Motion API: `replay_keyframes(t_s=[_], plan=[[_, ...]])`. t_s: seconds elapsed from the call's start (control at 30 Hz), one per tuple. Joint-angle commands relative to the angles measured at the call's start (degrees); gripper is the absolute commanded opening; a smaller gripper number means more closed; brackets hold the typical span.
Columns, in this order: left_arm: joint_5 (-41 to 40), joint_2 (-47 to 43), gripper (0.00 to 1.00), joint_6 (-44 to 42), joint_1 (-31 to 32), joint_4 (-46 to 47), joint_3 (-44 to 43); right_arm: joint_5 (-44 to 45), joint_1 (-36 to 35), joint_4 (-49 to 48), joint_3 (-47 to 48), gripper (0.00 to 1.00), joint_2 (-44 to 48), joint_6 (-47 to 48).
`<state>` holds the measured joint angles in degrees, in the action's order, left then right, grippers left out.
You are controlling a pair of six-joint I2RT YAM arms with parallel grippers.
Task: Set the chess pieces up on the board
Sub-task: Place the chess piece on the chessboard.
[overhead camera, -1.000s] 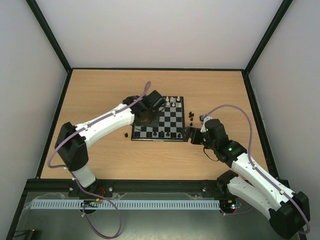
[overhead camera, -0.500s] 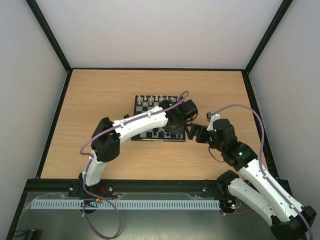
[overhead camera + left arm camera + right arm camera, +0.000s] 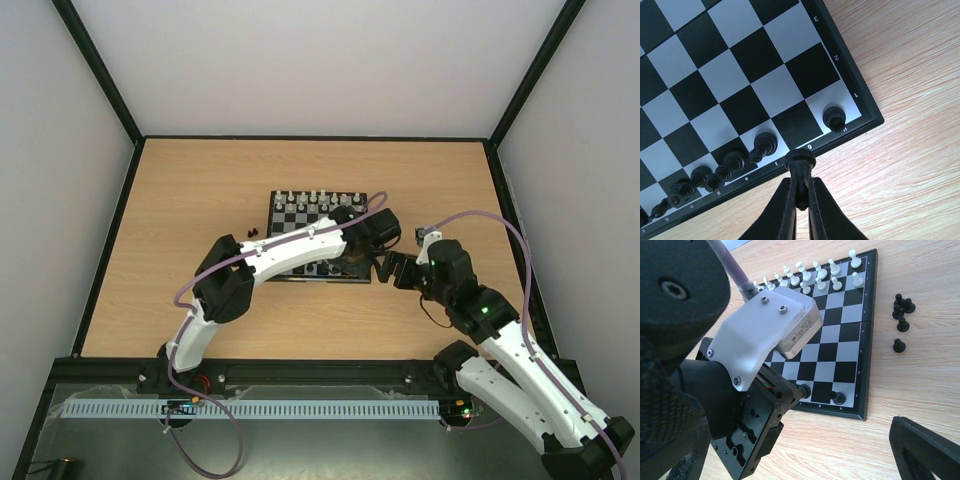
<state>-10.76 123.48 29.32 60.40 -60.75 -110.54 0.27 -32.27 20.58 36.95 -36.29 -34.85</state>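
**Closing the back rank:** A black piece [image 3: 800,161] hangs over the near rim of the board [image 3: 725,70], close to its 5 o'clock corner. Your left gripper [image 3: 801,192] has its jaws closed tight on the piece, whose rounded end pokes past the fingertips. It hovers by the "g" mark, and the dark square just beyond it is bare. The black row [image 3: 735,161] stands on that square's 9 o'clock side and a lone corner piece [image 3: 834,116] on its 3 o'clock side, so that gap looks like the destination. The narrow pinch probably lets you lower the piece without brushing either neighbour.

Your right gripper [image 3: 393,268] waits just off the same corner with its jaws spread wide, holding nothing. It seems parked clear while the left arm reaches across. Loose black pieces [image 3: 900,315] lie off the board at 3 o'clock, likely next in line. White pieces [image 3: 815,275] line the 12 o'clock edge. Dark specks [image 3: 250,232] at 9 o'clock are too small to name.

The surface [image 3: 200,180] is pale wood, edged by a black frame [image 3: 310,138] and closed in by plain white walls [image 3: 300,60].
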Motion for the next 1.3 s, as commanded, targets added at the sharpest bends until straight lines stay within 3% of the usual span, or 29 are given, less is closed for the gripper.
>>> replay_keyframes(t_s=[0.0, 1.27], plan=[[0.7, 1.8, 0.02, -1.6, -0.5, 1.0, 0.2, -0.2, -0.2, 2.1, 1.7, 0.99, 1.9, 0.1], [5.9, 3.8, 0.03, -3.6, -3.1, 3.6, 4.3, 0.2, -0.3, 2.2, 2.1, 0.99, 4.1, 0.8]])
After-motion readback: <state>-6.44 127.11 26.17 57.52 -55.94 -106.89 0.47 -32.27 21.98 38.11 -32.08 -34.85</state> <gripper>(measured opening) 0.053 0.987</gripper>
